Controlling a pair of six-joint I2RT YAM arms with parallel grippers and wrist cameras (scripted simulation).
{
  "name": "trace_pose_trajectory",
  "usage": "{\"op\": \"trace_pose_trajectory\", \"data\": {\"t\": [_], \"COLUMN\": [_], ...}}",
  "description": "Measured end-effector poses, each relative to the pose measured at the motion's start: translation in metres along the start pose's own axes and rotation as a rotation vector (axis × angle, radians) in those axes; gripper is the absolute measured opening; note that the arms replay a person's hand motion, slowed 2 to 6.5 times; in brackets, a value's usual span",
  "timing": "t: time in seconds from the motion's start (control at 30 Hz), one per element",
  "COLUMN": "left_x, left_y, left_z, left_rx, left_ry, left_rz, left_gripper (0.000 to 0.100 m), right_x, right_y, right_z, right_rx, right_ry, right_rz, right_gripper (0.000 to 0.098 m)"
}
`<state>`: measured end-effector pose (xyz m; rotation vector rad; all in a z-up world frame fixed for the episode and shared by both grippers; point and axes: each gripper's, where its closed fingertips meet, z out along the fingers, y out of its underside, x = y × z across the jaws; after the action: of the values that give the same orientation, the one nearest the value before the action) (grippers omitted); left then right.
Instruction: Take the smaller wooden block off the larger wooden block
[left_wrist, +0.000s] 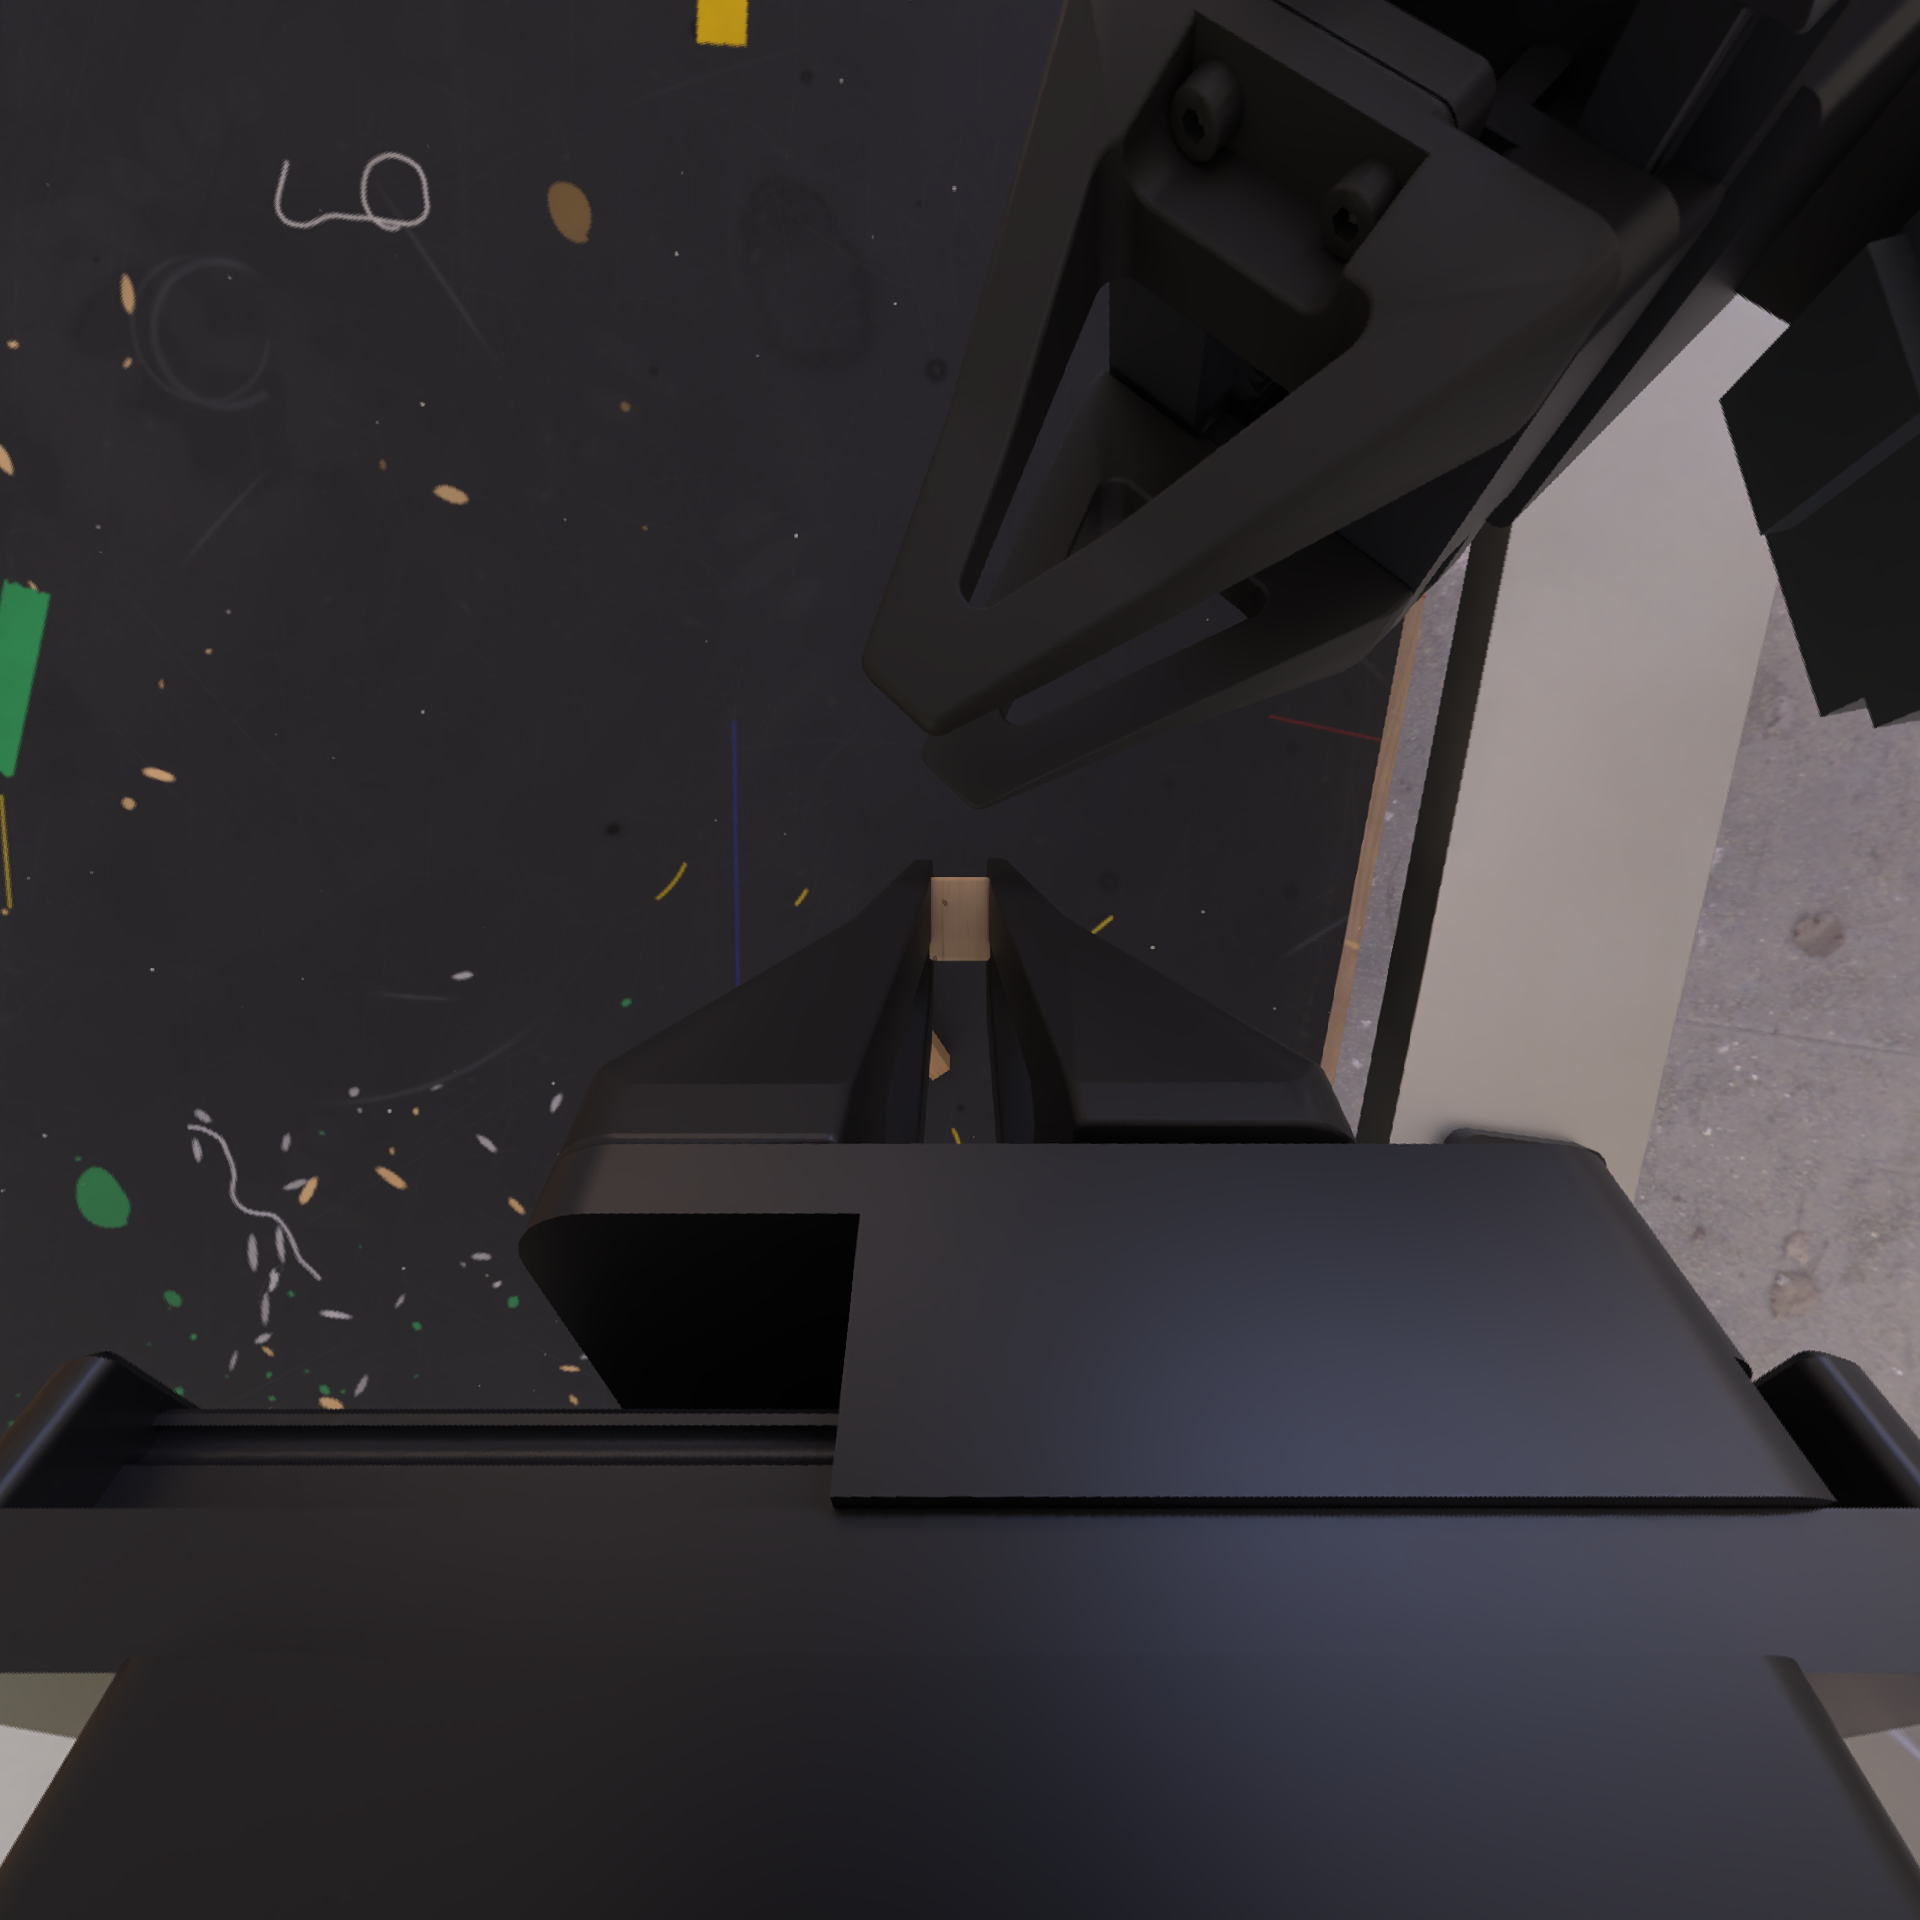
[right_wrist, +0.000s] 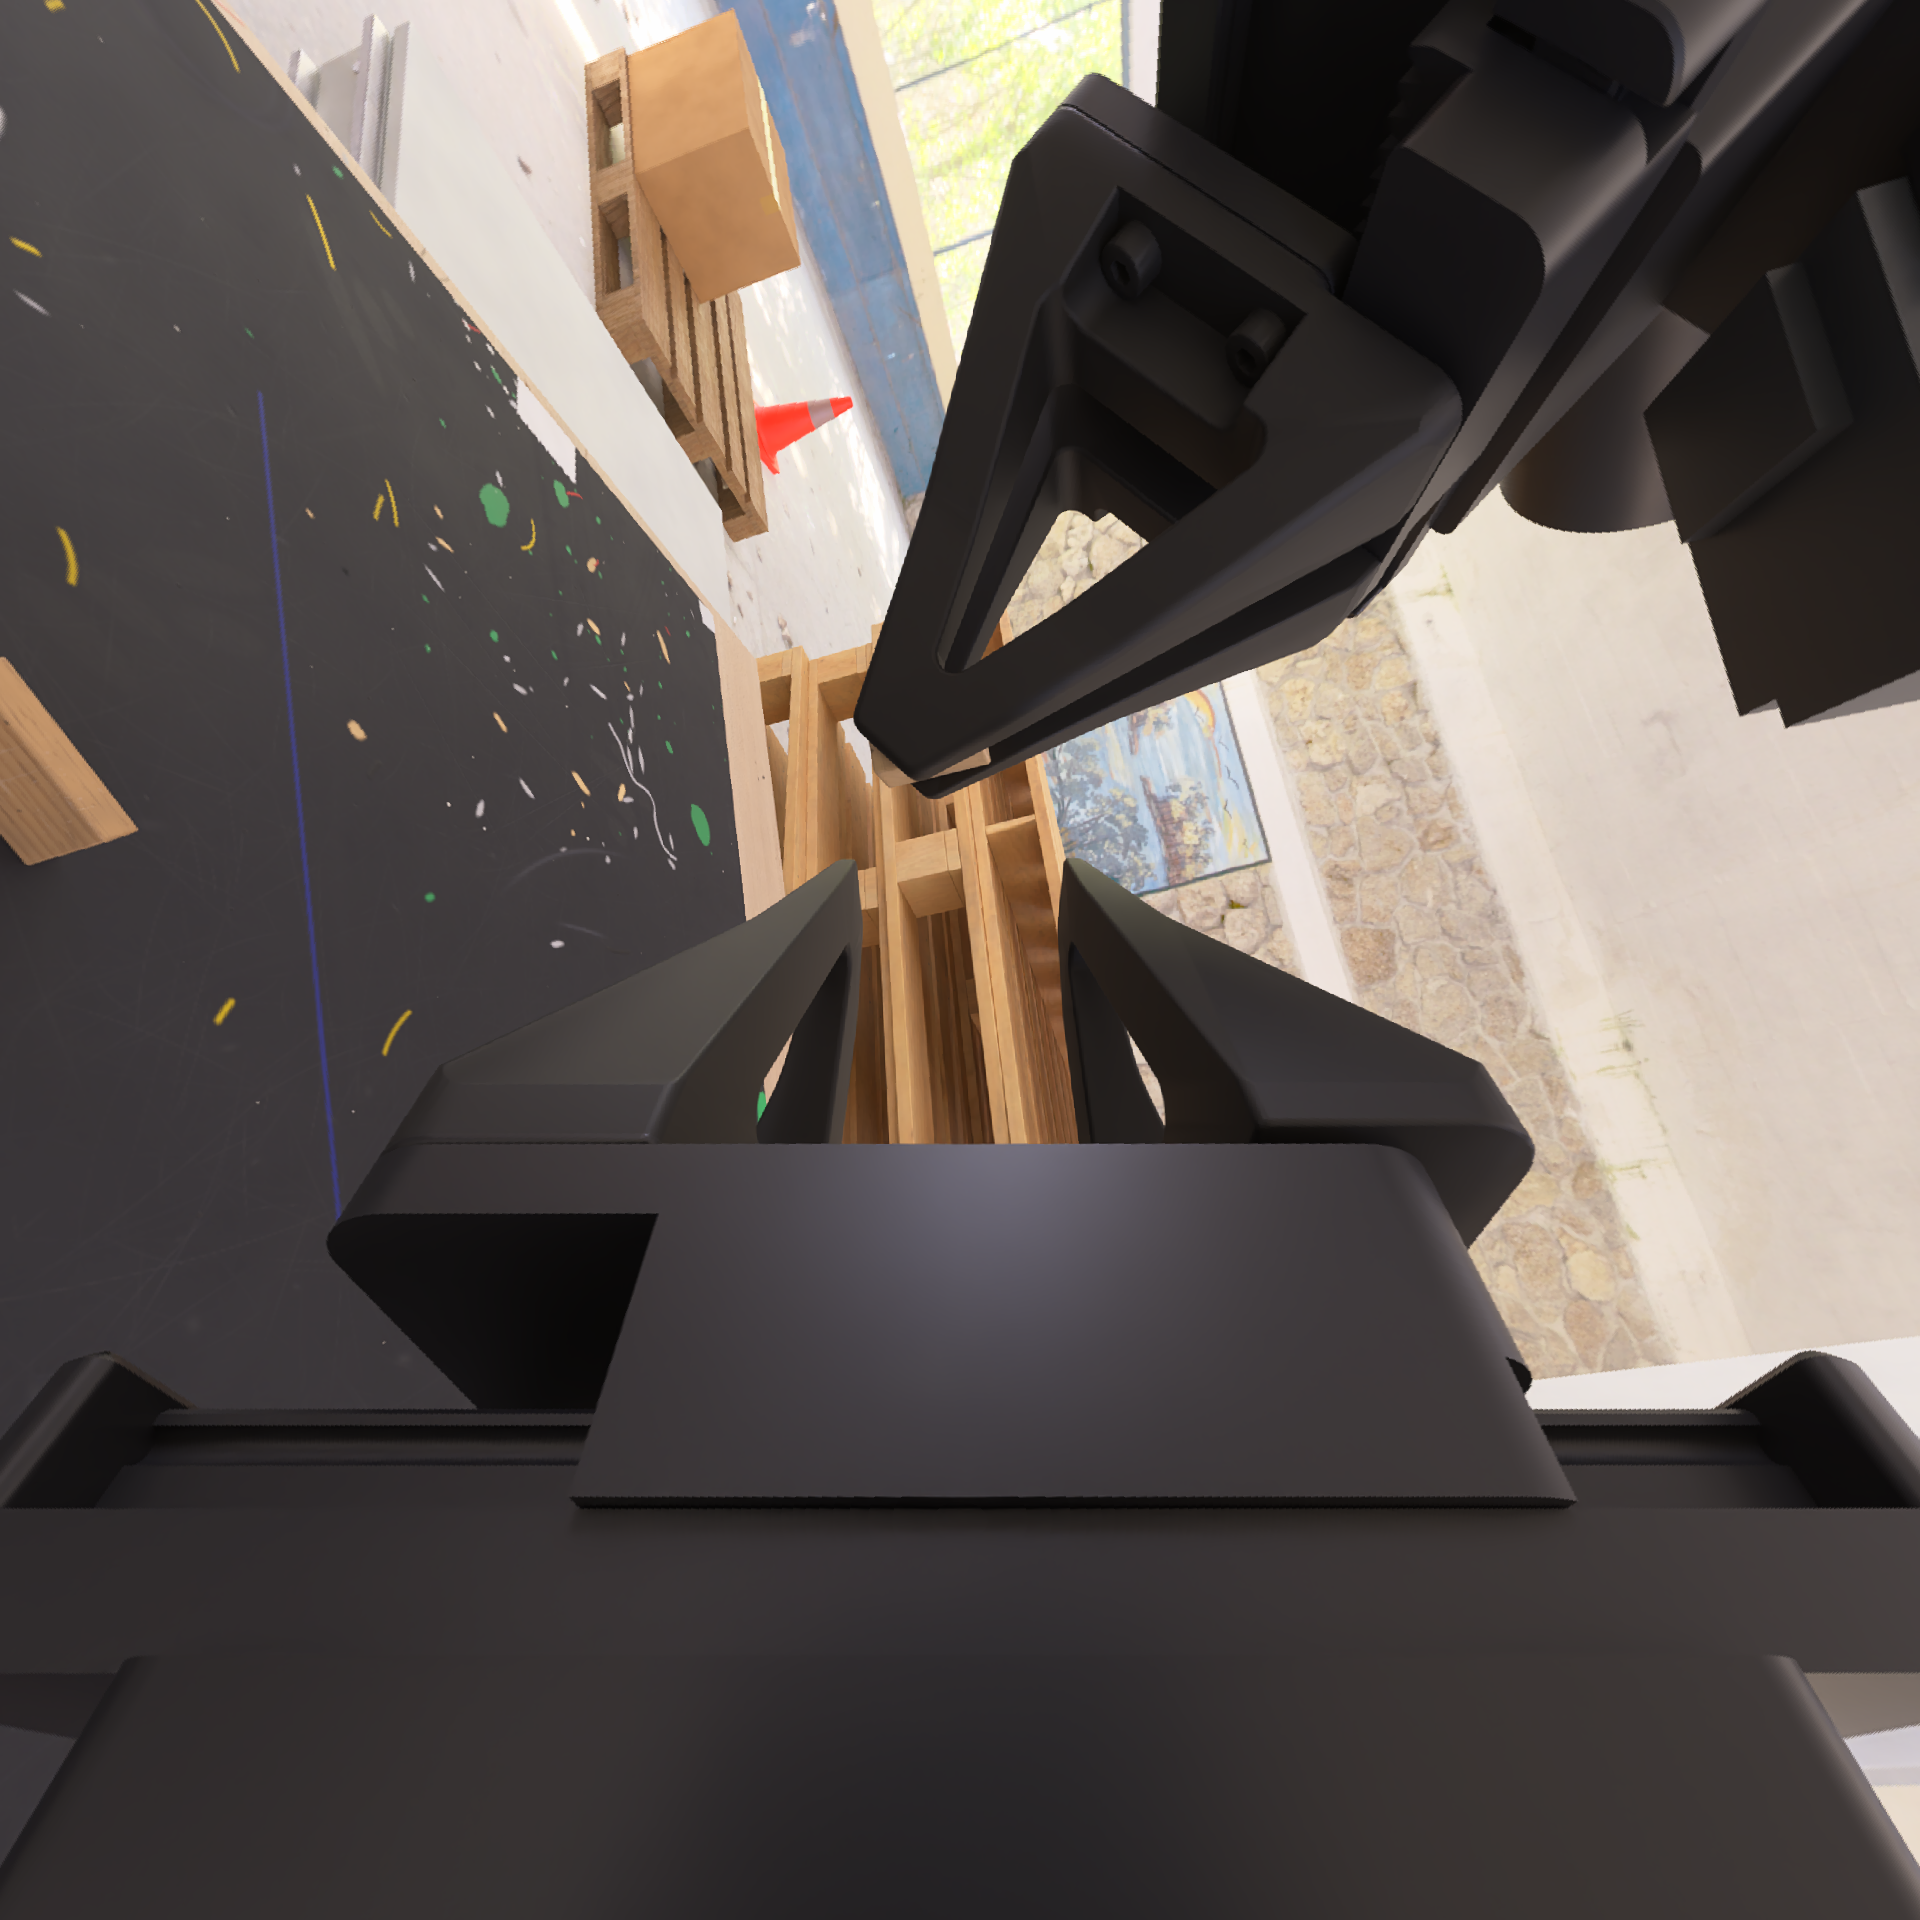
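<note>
The left tool (left_wrist: 959, 883) is pinched tight on the smaller wooden block (left_wrist: 958, 918), a pale little piece wedged between the two dark fingers right near their tips. Only its end face shows in the left wrist view; the rest is hidden by the fingers. Below it lies the black desk (left_wrist: 416, 623), flecked with tan, green and white specks. Up at one o'clock from the left tool hangs the other arm's tool (left_wrist: 966, 764), its fingers spread and pointing down toward the block, but apart from it.

Over to the right tool (right_wrist: 961, 873): fingers spread, a clear gap between them, nothing held. Through that gap you see stacked wooden pallets (right_wrist: 935, 987) beyond the desk's edge. At one o'clock the left tool (right_wrist: 914, 769) comes into the right wrist view, with a sliver of pale wood showing at its tips. Far out at nine o'clock, a wooden block (right_wrist: 47, 774) rests on the desk (right_wrist: 156, 468), cut off by the picture's edge; I can't tell for sure that it's the larger one. At eleven o'clock, off the desk, lies an orange cone (right_wrist: 795, 424).
</note>
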<state>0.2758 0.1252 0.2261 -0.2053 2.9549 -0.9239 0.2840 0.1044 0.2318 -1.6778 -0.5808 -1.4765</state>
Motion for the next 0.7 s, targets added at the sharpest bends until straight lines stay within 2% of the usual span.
{"op": "trace_pose_trajectory", "data": {"t": [0.53,0.7], "left_x": [-0.0038,-0.0042], "left_y": [0.0011,0.0022], "left_z": [0.0013,0.002], "left_rx": [-0.017,-0.023], "left_ry": [-0.027,-0.03], "left_rz": [-0.002,-0.001], "left_gripper": [0.008,0.008], "right_x": [-0.0049,-0.0072], "right_y": [0.0015,0.0021], "right_z": [0.0014,0.0018], "right_rx": [-0.019,-0.024], "right_ry": [-0.054,-0.072], "right_rz": [-0.008,0.0], "right_gripper": [0.0122,0.0097]}}
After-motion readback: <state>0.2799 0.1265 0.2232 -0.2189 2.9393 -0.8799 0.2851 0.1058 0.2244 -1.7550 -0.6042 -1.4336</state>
